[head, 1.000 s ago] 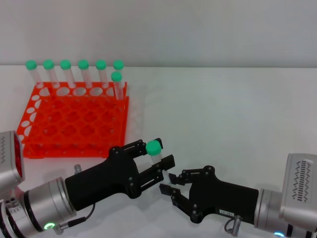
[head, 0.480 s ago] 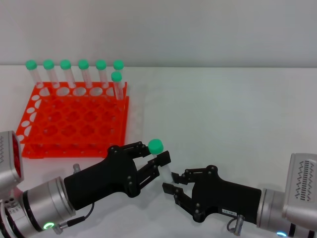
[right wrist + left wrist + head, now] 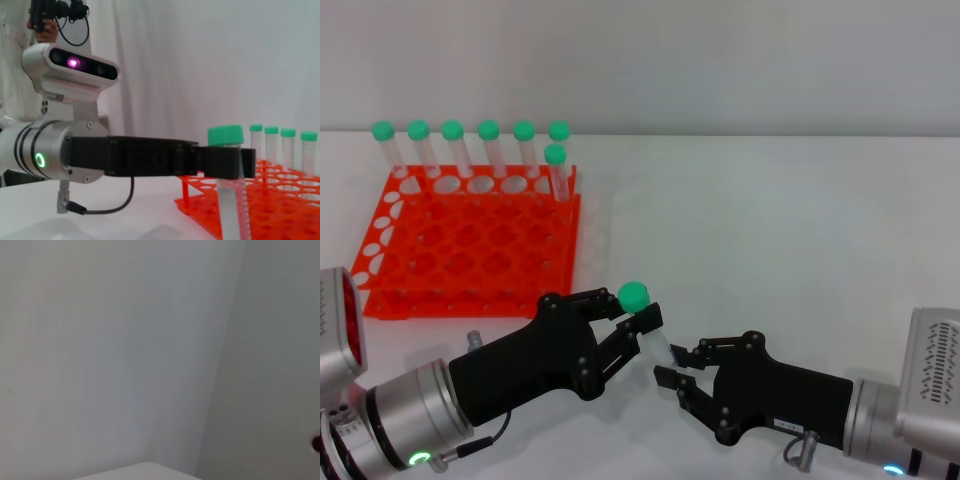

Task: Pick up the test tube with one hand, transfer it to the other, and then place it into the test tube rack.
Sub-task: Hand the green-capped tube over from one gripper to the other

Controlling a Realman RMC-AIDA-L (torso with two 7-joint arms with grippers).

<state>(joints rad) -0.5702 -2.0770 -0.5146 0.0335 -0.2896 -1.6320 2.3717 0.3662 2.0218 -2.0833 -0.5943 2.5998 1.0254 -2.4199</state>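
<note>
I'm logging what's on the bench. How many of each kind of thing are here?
Green-capped tubes in the test tube rack: 7
Test tube held in the left hand: 1
Racks: 1
Hands, with the right hand: 2
Total: 11

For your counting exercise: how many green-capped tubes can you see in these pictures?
8. Six stand along the far row of the orange rack, from to; one just in front at; one is held by the left hand at. None seems hidden.
</note>
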